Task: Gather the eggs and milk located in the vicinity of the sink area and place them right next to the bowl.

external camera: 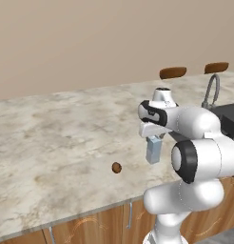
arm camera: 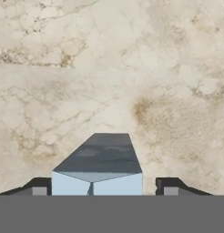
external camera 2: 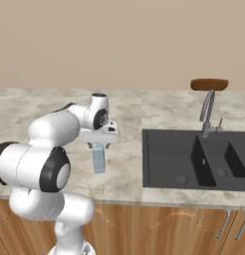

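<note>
1. The milk (arm camera: 96, 175) stands upright directly beneath the claw (external camera 2: 98, 144), its long axis vertical, gabled top between the two fingertips (arm camera: 39, 186).
2. Claw: fingers spread either side of the carton; whether they press it I cannot tell.
3. One egg (external camera: 116, 167) lies on the marbled tabletop (external camera: 52, 138) near its front edge, left of the carton.
4. The sink (external camera 2: 194, 159) sits toward the right end.

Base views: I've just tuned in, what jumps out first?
The end effector hangs over the upright milk carton on the marble counter, a fingertip on either side of its top in the hand view. One egg lies loose on the counter to the carton's left, near the front edge. The dark sink sits to the carton's right.
</note>
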Robot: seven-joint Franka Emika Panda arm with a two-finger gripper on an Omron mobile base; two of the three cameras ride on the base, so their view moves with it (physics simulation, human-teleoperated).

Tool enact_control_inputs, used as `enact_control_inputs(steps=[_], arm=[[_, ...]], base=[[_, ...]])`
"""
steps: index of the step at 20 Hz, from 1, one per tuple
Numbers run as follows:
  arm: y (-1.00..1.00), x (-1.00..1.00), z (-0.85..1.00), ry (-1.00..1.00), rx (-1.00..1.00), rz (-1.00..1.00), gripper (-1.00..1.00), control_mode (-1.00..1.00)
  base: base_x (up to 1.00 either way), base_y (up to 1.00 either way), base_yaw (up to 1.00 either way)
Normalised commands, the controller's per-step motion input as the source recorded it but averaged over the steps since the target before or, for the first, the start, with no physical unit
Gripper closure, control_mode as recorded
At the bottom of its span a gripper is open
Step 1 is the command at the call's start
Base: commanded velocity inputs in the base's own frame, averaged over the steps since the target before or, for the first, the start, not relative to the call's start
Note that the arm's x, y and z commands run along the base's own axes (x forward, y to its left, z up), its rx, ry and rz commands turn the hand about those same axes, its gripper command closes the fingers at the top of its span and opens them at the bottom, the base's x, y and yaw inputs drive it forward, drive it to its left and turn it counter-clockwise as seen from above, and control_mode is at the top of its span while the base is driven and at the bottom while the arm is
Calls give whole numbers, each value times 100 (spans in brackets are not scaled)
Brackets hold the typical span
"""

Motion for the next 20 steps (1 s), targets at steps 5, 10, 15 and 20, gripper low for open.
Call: enact_control_inputs(steps=[5, 10, 15, 20], arm=[[0, 0, 0, 0, 0, 0, 100, -100], [0, -29, 68, 2, 0, 0, 100, -100], [0, -54, 100, -1, 0, 0, 100, -100], [1, -35, 78, -6, 0, 0, 100, -100]], base=[[0, 0, 0], [0, 0, 0], [0, 0, 0], [0, 0, 0]])
